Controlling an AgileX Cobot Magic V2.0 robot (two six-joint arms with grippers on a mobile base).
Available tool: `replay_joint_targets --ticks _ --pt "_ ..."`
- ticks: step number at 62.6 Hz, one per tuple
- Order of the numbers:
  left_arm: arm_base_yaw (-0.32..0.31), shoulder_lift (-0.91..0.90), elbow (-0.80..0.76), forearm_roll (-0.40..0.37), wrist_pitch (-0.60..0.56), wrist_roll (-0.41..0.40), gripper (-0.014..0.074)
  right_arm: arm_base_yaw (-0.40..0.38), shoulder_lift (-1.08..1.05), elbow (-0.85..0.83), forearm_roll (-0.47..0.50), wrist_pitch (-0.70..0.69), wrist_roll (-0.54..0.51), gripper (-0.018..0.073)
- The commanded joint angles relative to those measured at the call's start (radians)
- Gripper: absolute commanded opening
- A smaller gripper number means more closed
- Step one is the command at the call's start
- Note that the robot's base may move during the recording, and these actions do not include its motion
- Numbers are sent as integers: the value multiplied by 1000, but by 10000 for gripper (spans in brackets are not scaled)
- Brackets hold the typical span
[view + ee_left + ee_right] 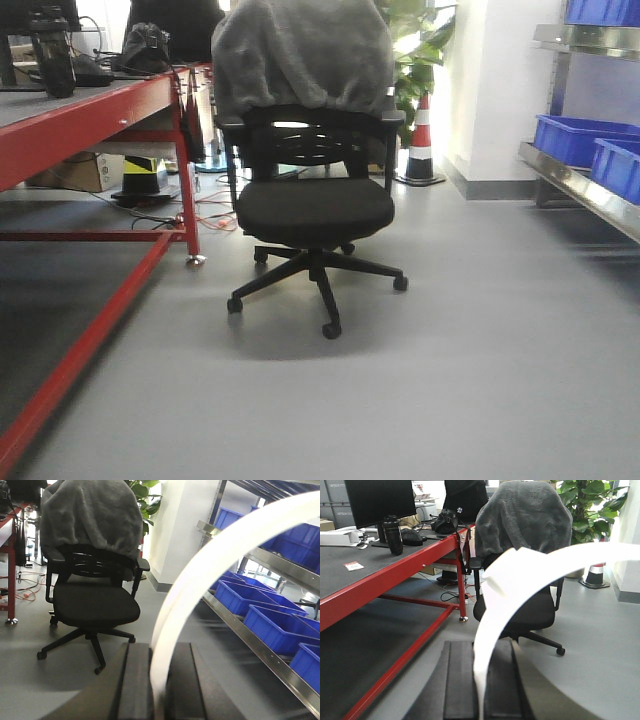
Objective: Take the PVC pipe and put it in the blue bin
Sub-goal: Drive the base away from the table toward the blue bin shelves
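Observation:
The PVC pipe (175, 611) is a white curved tube. In the left wrist view it rises from between the black pads of my left gripper (160, 652) and arcs up to the right; that gripper is shut on it. In the right wrist view a white curved pipe (496, 615) with a joint near its top is clamped the same way in my right gripper (481, 650). Whether both hold one pipe I cannot tell. Blue bins (280, 625) sit on a metal shelf to the right (575, 140). Neither gripper nor pipe shows in the front view.
A black office chair (315, 205) draped with a grey blanket stands straight ahead on the grey floor. A red-framed workbench (90, 110) runs along the left, with cables under it. A traffic cone (421, 140) and a plant stand behind the chair.

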Motion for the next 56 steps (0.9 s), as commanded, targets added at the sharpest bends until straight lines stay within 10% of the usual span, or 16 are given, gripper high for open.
replay_joint_targets --ticks 1,56 --pt "-7 -3 1 -2 -23 -5 -111 0 -3 0 -13 -26 0 -168" --pt "-7 -3 1 -2 -23 -5 -111 0 -3 0 -13 -26 0 -168"
